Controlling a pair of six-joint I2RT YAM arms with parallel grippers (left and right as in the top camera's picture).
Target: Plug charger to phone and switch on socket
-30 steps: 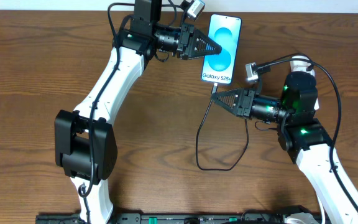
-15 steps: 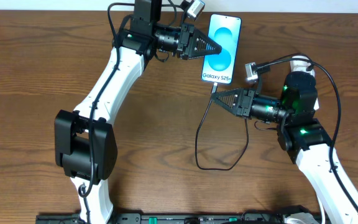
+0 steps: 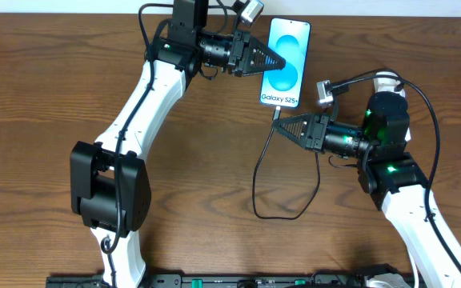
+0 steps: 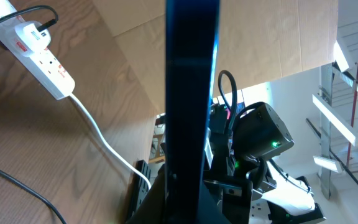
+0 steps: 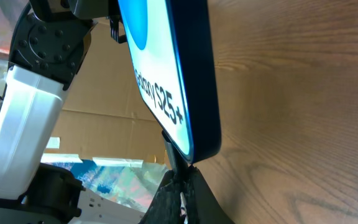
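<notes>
The phone (image 3: 286, 60) is held up over the table's far middle, blue-teal screen up, "Galaxy S25+" text at its near end. My left gripper (image 3: 281, 61) is shut on the phone's left edge; in the left wrist view the phone (image 4: 191, 93) fills the middle as a dark edge-on slab. My right gripper (image 3: 276, 122) is shut on the charger's plug tip (image 5: 174, 155), which meets the phone's (image 5: 185, 81) near end at its port. The black cable (image 3: 256, 180) loops down over the table. The socket (image 4: 39, 53) shows in the left wrist view, with a white plug in it.
The socket's white cord (image 4: 104, 143) runs off it across the table toward the edge. In the overhead view the right arm (image 3: 386, 152) covers the socket area at the right. Cardboard panels stand beyond the table.
</notes>
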